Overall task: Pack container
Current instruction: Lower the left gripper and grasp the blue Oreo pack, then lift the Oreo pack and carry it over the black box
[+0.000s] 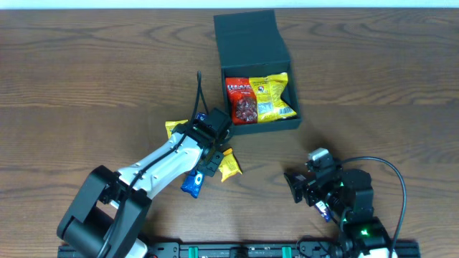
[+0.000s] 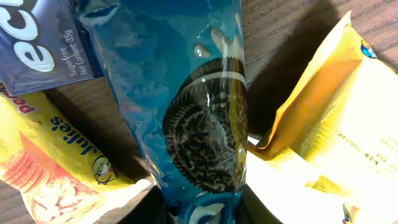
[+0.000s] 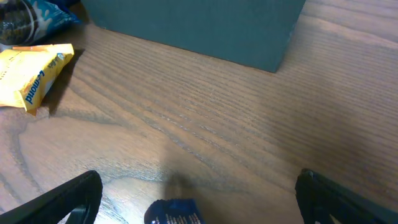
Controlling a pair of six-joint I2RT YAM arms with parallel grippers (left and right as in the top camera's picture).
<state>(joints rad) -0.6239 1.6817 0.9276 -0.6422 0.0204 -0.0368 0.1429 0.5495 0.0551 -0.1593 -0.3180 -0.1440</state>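
Overhead: container (image 1: 264, 127) open upward, lid (image 1: 249, 39) rearward.

1. The container (image 1: 251, 43), a square box of matte dark teal-black cardboard, is sitting on the wooden counter (image 1: 86, 72), at the far centre of the overhead view.
2. Its hinged flap lid (image 1: 247, 32) is standing open at the far edge, leaving the mouth facing upward.
3. Inside, a red snack packet (image 1: 241, 100) and a yellow snack packet (image 1: 273, 97) are lying side by side, red to the left, edges touching.
4. In the right wrist view, its plain side wall (image 3: 193, 25) is resting flat on the counter.
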